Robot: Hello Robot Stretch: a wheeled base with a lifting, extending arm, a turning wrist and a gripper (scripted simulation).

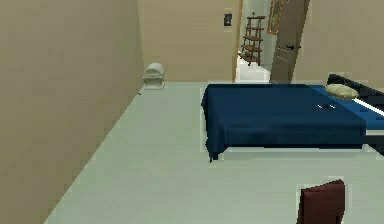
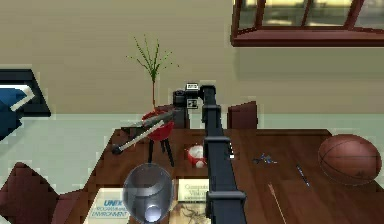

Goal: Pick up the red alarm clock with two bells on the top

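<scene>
One small red alarm clock (image 2: 197, 154) stands on the tabletop (image 2: 300, 190), just left of the dark arm (image 2: 218, 170). Its pale face is turned toward the camera, and its long axis is too small to tell. Beyond it, one potted plant in a red pot (image 2: 155, 125) sits by the tool (image 2: 178, 102). I cannot tell the state of the tool's fingers or whether it holds anything. One glass vase (image 2: 150, 192), one basketball (image 2: 350, 158) and two chairs (image 2: 243, 115) are nearby.

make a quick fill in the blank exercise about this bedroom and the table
1. The bed has a dark ____ cover.
2. The red alarm clock stands on a wooden ____.
3. The basketball lies toward the arm side view's ____ edge.
4. In the arm side view, the arm is a dark bar just ____ of the clock.

Missing words: blue; table; right; right.
</scene>
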